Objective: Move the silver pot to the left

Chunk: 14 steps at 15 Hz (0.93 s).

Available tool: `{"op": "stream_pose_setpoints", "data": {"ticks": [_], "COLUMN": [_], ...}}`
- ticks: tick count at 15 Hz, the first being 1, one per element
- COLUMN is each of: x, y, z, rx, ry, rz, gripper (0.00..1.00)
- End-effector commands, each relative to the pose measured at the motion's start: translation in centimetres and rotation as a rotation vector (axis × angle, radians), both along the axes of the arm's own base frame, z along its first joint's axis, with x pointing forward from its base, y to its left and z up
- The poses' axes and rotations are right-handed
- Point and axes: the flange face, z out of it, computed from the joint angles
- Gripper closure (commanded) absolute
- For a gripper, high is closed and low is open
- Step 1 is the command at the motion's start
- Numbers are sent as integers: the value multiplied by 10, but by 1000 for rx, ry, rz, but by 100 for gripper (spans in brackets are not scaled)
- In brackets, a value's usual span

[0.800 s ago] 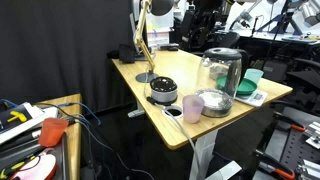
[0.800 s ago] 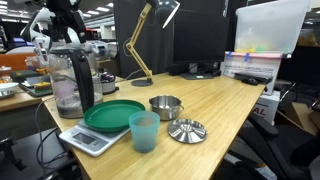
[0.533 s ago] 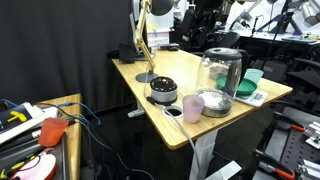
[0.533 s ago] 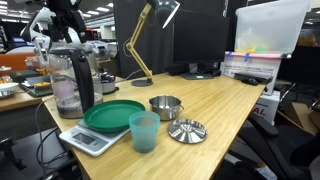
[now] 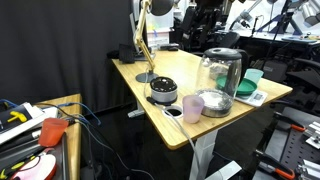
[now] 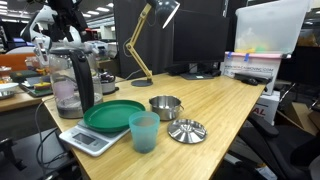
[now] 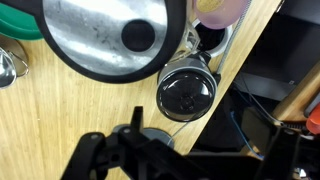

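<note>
The silver pot (image 5: 193, 108) is a small shiny cylinder near the middle of the desk. It also shows in an exterior view (image 6: 165, 105). In the wrist view only a sliver of it shows at the left edge. A flat silver lid with a silver knob (image 5: 213, 102) (image 6: 186, 130) (image 7: 105, 40) lies right beside it. My gripper (image 7: 198, 140) appears as dark fingers at the bottom of the wrist view, spread apart and empty, well away from the pot. The arm (image 5: 205, 18) is raised behind the desk.
A squat silver container with a black top (image 5: 162, 90) (image 7: 187, 90) stands by a cable hole (image 5: 172, 112). A tall clear jug (image 5: 222, 70) (image 6: 72, 80), green plate (image 6: 113, 115), teal cup (image 6: 143, 130), scale (image 6: 88, 140) and desk lamp (image 5: 145, 45) share the wooden desk (image 6: 230, 110).
</note>
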Motion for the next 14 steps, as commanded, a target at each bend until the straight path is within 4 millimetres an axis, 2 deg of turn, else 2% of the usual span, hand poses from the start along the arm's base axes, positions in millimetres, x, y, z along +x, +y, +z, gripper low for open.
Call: {"op": "stream_pose_setpoints", "data": {"ticks": [1, 4, 7, 11, 14], "x": [0, 2, 7, 3, -11], "y": [0, -4, -38, -112, -167], "z": [1, 4, 32, 73, 77], "rx": [0, 12, 55, 71, 54], "ry": [1, -17, -139, -268, -277], "rz": [0, -13, -89, -264, -430], "gripper": [0, 0, 0, 0, 0]}}
